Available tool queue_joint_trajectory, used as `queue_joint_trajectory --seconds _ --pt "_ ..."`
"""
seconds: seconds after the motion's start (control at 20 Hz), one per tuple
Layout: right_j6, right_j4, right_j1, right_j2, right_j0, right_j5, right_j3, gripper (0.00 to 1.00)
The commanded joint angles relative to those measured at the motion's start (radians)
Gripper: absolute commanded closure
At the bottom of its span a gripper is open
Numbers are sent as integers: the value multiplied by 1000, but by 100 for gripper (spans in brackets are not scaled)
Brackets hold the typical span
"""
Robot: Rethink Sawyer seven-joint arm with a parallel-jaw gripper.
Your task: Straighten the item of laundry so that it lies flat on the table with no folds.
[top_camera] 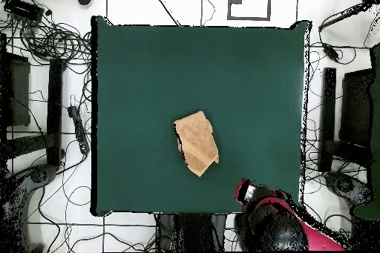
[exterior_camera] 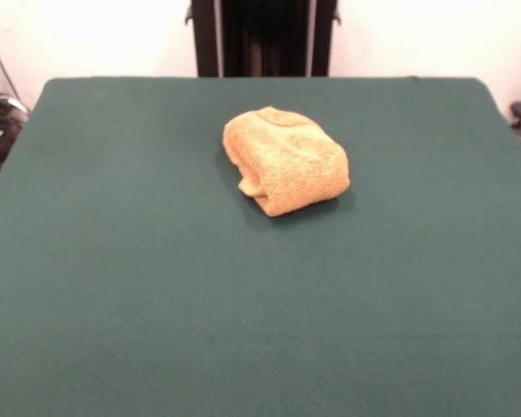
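Observation:
The golden-orange towel (exterior_camera: 285, 160) lies folded over on itself in a thick bundle on the dark green table (exterior_camera: 156, 287), a little beyond the table's middle. In the overhead view the towel (top_camera: 197, 142) sits near the table's centre (top_camera: 148, 72), with its layers showing along one edge. No stripes or tag can be made out. Only part of the red and black arm (top_camera: 274, 220) shows, reaching in over the table's bottom right corner in the overhead view. The gripper itself shows only in the overhead view.
The robot's black pedestal (exterior_camera: 262, 36) stands at the table's far edge. Cables and black stands (top_camera: 52, 109) lie on the floor around the table in the overhead view.

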Motion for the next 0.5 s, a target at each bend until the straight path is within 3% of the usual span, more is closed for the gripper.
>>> queue_joint_trajectory --seconds 0.05,0.5 --pt "-225 22 34 230 -120 101 53 0" --pt "-234 -108 135 343 -259 96 -44 0"
